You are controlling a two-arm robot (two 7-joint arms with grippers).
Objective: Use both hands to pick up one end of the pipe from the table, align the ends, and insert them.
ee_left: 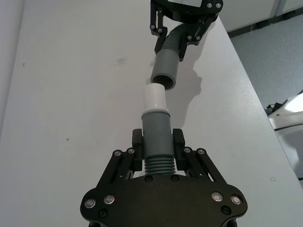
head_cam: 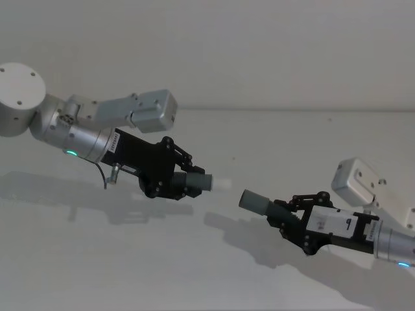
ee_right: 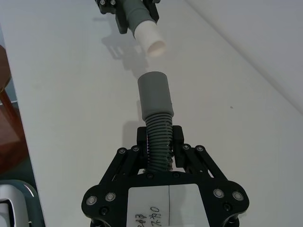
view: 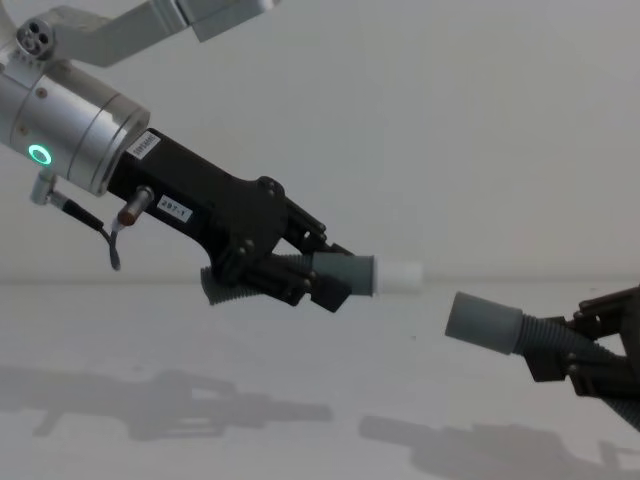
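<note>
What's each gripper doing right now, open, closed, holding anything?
Left gripper: closed on the pipe piece with the whitish tip, held above the table.
Right gripper: closed on the pipe piece with the grey sleeve.

You are looking at what reads as a lab or robot test bench: a bare, matte whitish-grey table [head_cam: 130, 259] against a plain pale wall [head_cam: 259, 52], with grey flooring [ee_left: 279, 61] beyond the table's edge in the left wrist view, and no household or shop goods.
</note>
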